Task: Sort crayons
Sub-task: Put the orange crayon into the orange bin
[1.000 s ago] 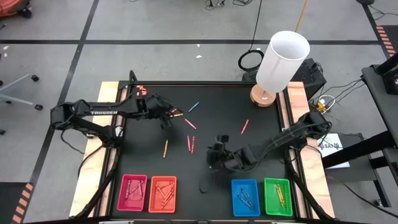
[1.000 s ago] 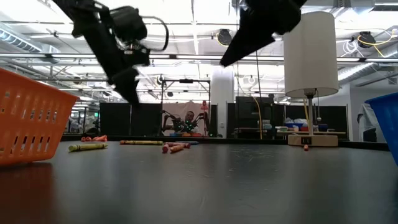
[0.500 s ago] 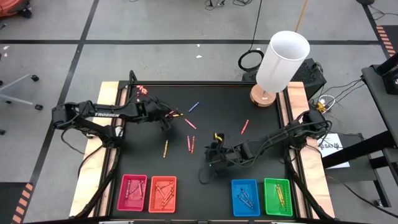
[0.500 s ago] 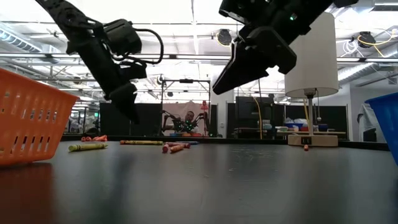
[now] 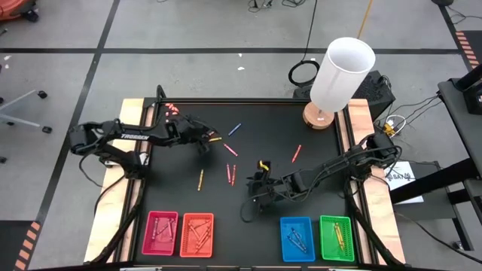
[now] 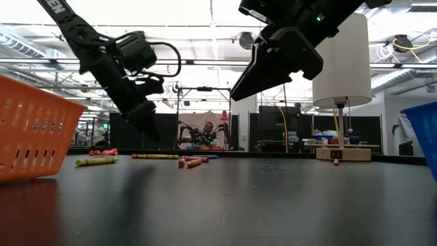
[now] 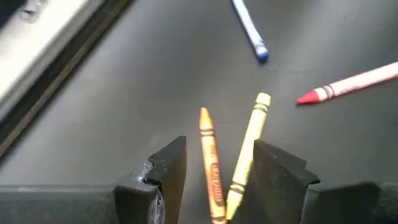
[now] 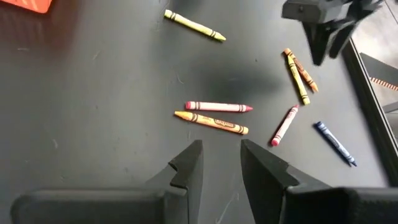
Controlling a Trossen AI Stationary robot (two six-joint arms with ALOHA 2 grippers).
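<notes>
Left wrist view: crayons (image 7: pixel 227 158) partly cut off.

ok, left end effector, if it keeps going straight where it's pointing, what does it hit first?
Probably the orange crayon and yellow crayon lying side by side between the open fingers of the left end effector; how far above them it sits is unclear.

Left arm: extends from the left edge of the high view toward upper centre. The left gripper (image 5: pixel 202 143) points downward, held above the surface in the low view; its fingers (image 7: pixel 166 167) are parted.

Right arm: runs from the right edge toward lower centre. The right gripper (image 5: pixel 258 188) hangs raised, fingers (image 8: pixel 186 163) slightly apart, nothing between them.
</notes>
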